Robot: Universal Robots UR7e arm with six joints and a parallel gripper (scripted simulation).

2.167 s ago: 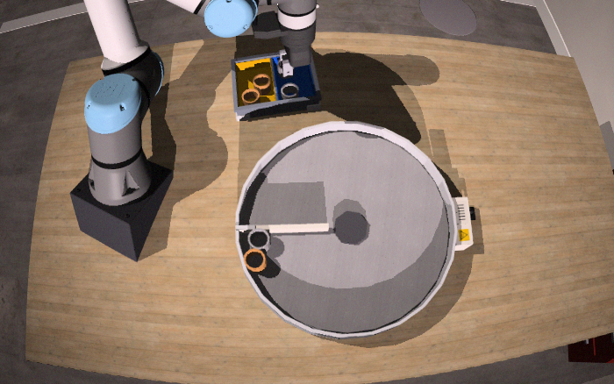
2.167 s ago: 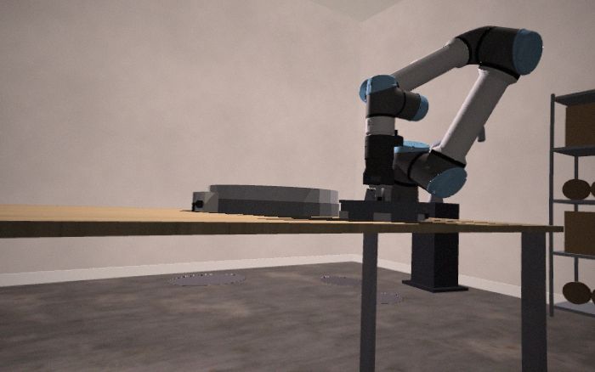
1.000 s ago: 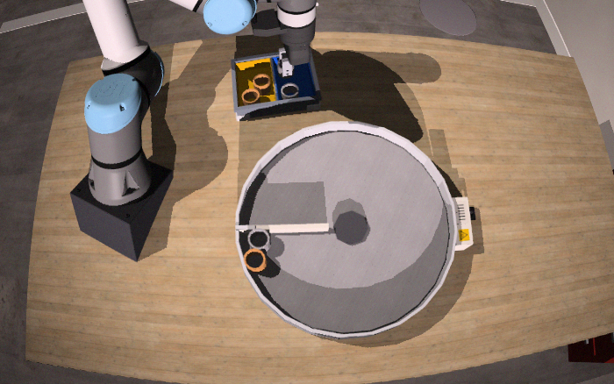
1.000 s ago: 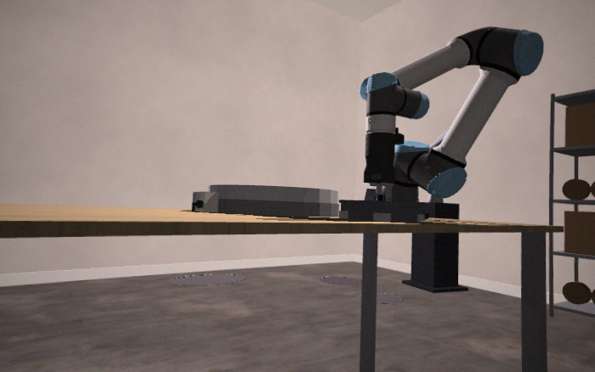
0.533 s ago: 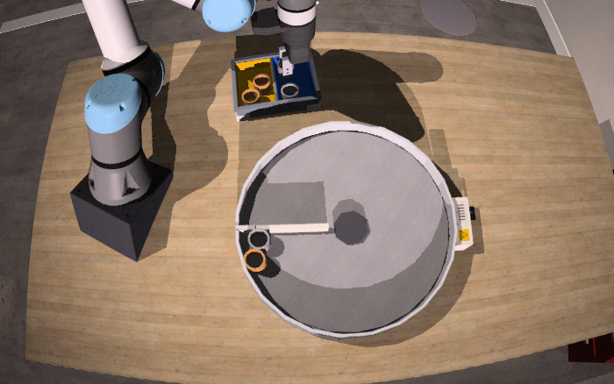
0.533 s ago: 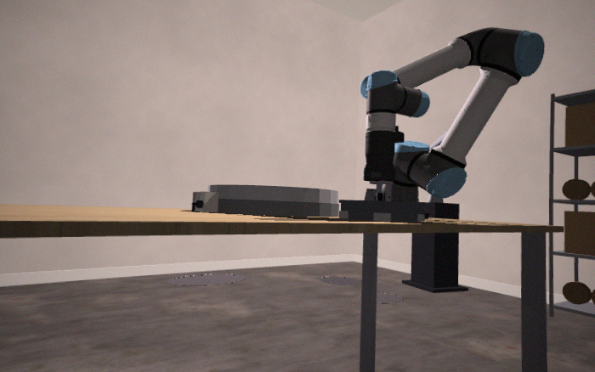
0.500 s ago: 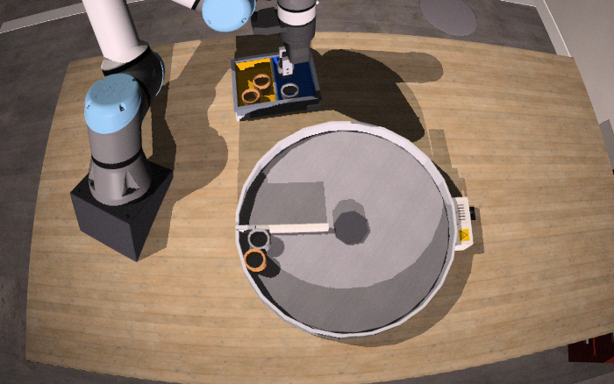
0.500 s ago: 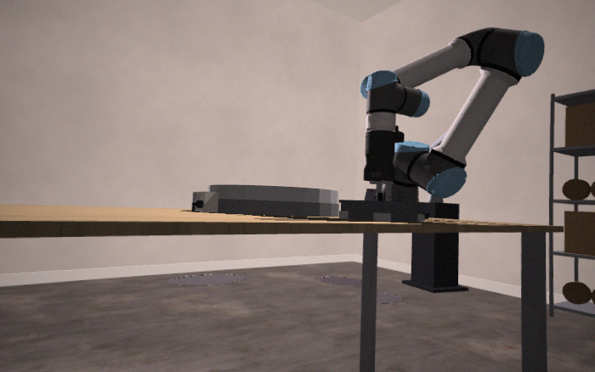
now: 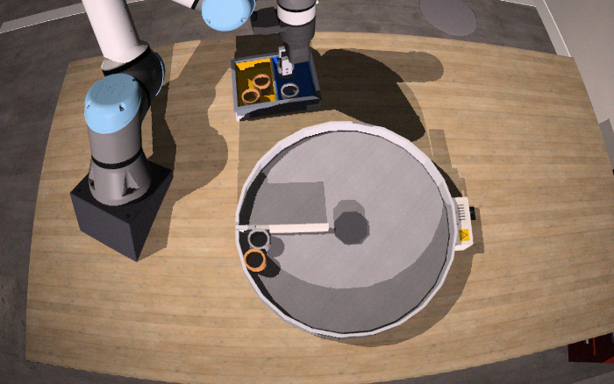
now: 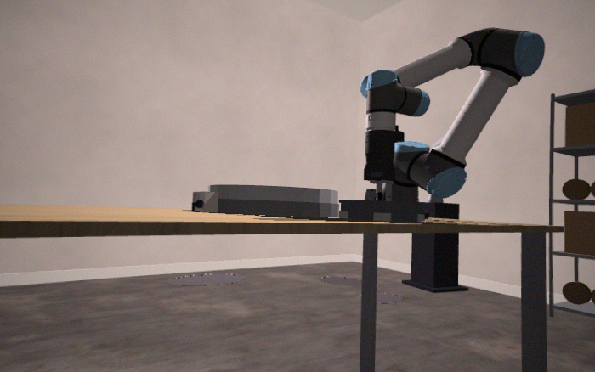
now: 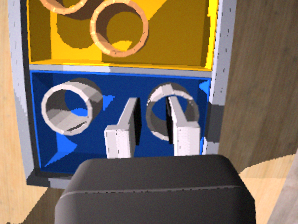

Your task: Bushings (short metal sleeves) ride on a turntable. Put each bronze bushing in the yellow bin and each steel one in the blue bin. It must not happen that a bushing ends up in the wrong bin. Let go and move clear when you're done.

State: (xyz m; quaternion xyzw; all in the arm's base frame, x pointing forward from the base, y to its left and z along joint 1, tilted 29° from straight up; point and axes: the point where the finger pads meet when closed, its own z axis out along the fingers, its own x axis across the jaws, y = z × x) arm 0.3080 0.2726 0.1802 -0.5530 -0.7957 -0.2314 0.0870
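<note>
Two steel bushings (image 9: 282, 91) (image 11: 93, 97), blue bin (image 9: 307, 79) (image 11: 120, 82), near gripper (image 9: 285, 70) (image 10: 380, 196) (image 11: 153, 111)

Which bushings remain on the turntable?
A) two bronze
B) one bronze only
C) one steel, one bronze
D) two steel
C: by the white bar on the turntable sit a grey steel bushing and, just beside it, an orange-brown bronze bushing.

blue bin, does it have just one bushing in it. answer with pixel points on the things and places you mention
No, the wrist view shows two steel bushings (image 11: 89, 100) in the blue bin (image 11: 92, 160).
</note>
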